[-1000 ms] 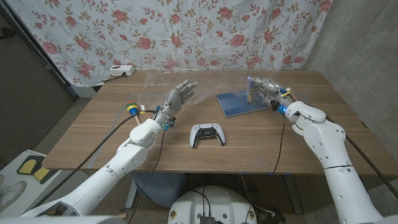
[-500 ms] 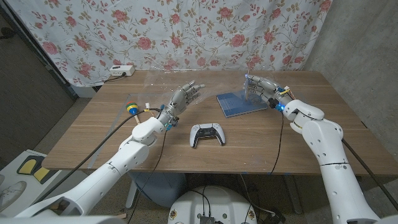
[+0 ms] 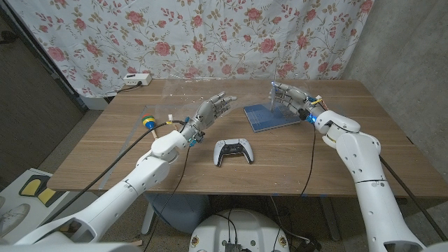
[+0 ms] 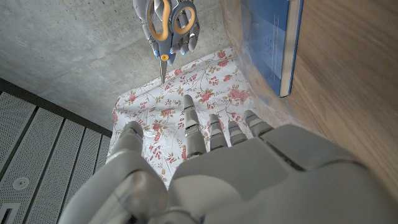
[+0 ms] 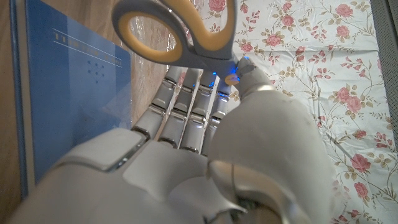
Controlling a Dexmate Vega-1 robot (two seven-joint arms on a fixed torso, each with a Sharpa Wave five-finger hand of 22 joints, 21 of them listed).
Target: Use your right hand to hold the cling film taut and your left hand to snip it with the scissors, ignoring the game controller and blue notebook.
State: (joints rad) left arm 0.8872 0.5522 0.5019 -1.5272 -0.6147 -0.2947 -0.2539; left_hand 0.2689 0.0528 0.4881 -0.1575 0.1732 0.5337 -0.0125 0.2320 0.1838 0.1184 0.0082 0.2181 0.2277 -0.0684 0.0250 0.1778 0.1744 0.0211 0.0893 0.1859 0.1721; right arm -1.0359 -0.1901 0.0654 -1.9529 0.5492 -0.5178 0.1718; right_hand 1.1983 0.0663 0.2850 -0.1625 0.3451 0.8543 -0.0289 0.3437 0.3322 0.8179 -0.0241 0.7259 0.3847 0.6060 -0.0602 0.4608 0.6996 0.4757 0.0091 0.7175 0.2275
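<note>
My right hand (image 3: 294, 96) is raised over the blue notebook and grips the scissors (image 5: 180, 34) by their orange and grey handles. From the left wrist, the scissors (image 4: 164, 25) point their blades away toward the curtain in that hand. My left hand (image 3: 213, 108) hovers above the table's middle left, fingers spread, holding nothing. The cling film (image 4: 245, 74) is a faint, wrinkled clear sheet lying beside the notebook and across the back of the table. I cannot tell whether either hand touches it.
The blue notebook (image 3: 269, 117) lies at the back right, under my right hand. A white game controller (image 3: 233, 151) sits in the middle near the front. A white power strip (image 3: 136, 80) lies at the back left corner. A flowered curtain hangs behind the table.
My left hand has reached forward and toward the middle of the table. My right hand has shifted a little left and up with the scissors.
</note>
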